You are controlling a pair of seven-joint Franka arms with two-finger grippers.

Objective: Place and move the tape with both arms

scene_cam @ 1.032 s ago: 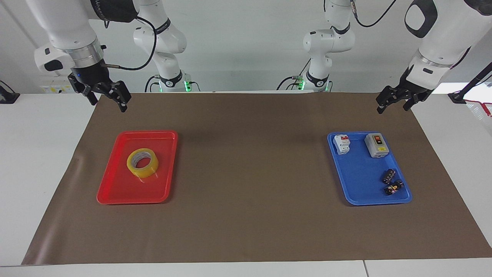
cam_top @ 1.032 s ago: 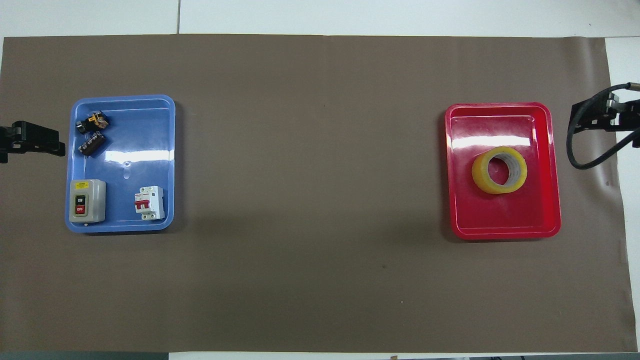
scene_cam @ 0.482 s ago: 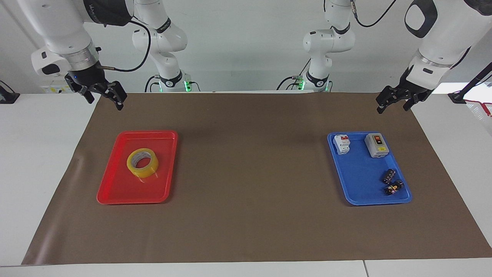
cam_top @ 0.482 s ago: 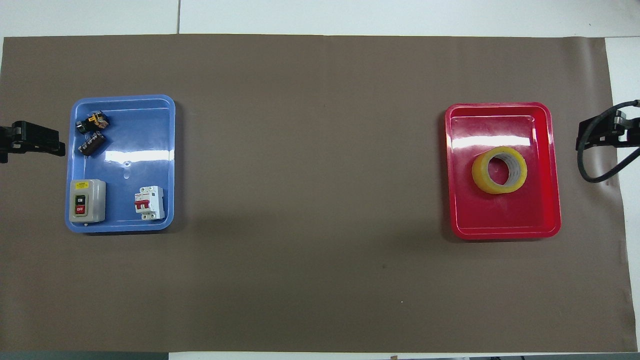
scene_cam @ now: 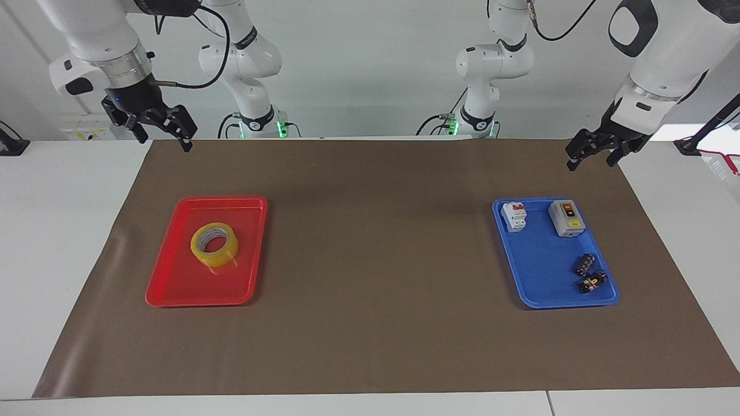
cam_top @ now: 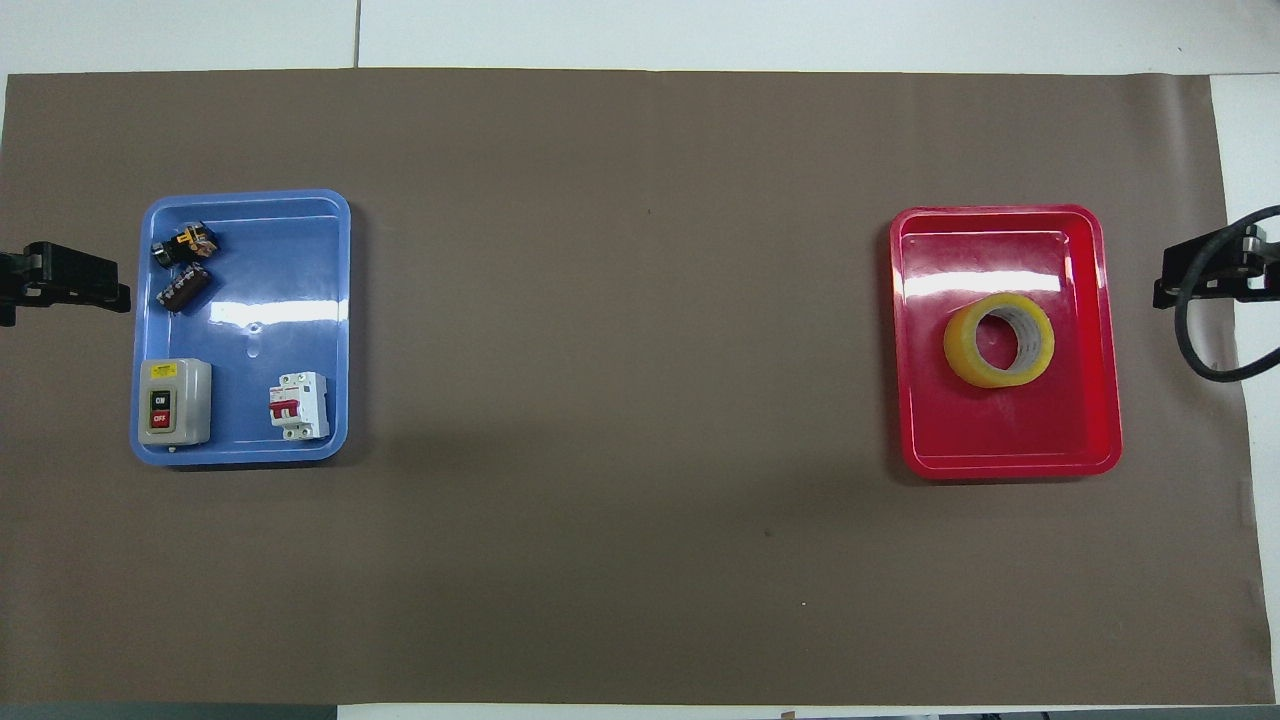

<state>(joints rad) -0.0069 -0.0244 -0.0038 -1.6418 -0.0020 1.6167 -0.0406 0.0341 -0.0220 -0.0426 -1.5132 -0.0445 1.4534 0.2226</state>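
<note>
The tape [scene_cam: 214, 244], a yellow translucent roll with a pale core, lies flat in the red tray [scene_cam: 173, 283] at the right arm's end of the table; in the overhead view the tape [cam_top: 999, 340] sits mid-tray [cam_top: 1000, 445]. My right gripper [scene_cam: 163, 141] is open and empty, raised over the brown mat's edge beside the tray, on its outer side, well apart from the tape; it shows at the overhead view's edge [cam_top: 1175, 285]. My left gripper [scene_cam: 589, 163] is open and empty, waiting above the mat's edge near the blue tray [scene_cam: 543, 277]; it also shows in the overhead view [cam_top: 100, 285].
The blue tray [cam_top: 290, 250] at the left arm's end holds a grey switch box [scene_cam: 566, 218], a white circuit breaker [scene_cam: 514, 216] and two small dark parts [scene_cam: 587, 271]. A brown mat [scene_cam: 376, 260] covers the table between the trays.
My right gripper has risen and drawn back from the red tray toward the mat's edge. The tape and the left arm have not moved.
</note>
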